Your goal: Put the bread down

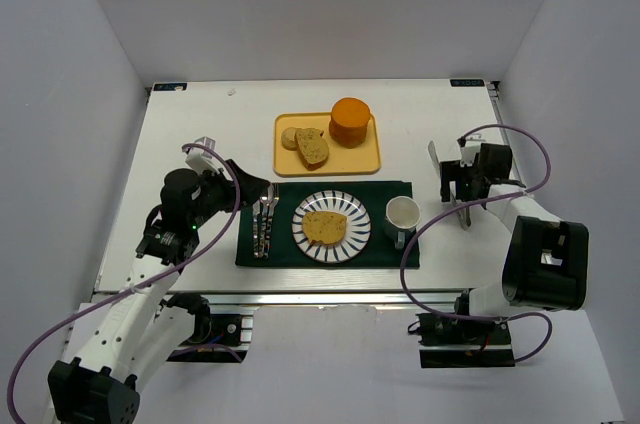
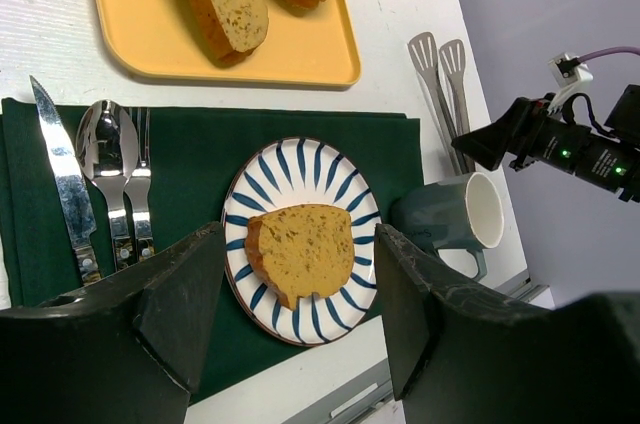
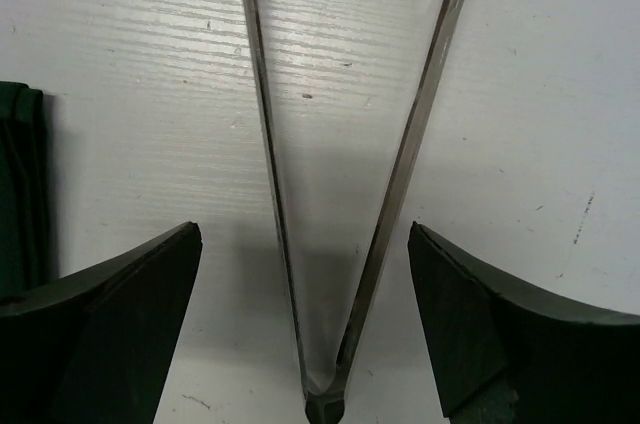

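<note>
Well inside plate (image 2: 300, 172) rim lies bread (image 2: 302, 254).

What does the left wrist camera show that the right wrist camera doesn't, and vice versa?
Left wrist only: bread on the plate, cutlery, mug, tray. Right wrist only: the tongs' joined end, inside the open right gripper. Both: tongs, green mat, white table.

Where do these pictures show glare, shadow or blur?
Left wrist view: glare on the spoon and knife, and the left tool looks dark and soft. Right wrist view: the tongs throw a grey shadow on the table; the right tool is dim. Top view: even light, faint shadows.
</note>
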{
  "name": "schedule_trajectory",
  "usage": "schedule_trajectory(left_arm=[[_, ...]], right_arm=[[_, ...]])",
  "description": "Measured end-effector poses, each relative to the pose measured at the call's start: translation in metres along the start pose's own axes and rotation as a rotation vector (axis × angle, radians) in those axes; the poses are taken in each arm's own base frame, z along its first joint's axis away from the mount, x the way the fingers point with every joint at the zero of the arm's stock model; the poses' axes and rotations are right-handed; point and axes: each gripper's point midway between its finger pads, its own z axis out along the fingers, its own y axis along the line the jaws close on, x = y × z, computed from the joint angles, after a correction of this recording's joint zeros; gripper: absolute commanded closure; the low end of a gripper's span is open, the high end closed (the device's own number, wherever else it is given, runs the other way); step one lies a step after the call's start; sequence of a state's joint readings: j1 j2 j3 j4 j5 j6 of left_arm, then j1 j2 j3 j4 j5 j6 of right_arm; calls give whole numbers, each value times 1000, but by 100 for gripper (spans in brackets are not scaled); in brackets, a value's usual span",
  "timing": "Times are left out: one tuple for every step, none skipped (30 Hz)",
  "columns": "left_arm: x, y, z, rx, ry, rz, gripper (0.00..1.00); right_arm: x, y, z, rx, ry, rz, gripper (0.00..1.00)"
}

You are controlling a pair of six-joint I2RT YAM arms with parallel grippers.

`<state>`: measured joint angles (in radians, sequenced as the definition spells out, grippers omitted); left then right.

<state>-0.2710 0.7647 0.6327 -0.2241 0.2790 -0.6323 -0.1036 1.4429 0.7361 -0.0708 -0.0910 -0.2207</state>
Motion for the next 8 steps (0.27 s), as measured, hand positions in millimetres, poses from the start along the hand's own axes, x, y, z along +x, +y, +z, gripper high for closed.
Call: schedule_trajectory(left_arm=[[0, 0, 0, 0, 0, 0, 30], [0, 0, 0, -1, 0, 0, 30], [0, 0, 0, -1, 0, 0, 30], [0, 0, 0, -1, 0, 0, 30], [0, 0, 0, -1, 0, 0, 29], [0, 0, 0, -1, 0, 0, 29], [0, 0, 0, -1, 0, 0, 29], [0, 0, 0, -1, 0, 0, 29]], right_arm=[[0, -1, -1, 4, 8, -2, 11], [-2, -2, -3, 8, 13, -3, 11], [-4, -4, -5, 14, 19, -5, 11], [-9, -5, -7, 19, 19, -6, 11], [-17, -7, -10, 24, 15, -6, 11], [-27, -9, -15, 28, 5, -7, 11], [-41, -11, -20, 33, -16, -9, 11], [-54, -12, -25, 33, -39, -11, 10]])
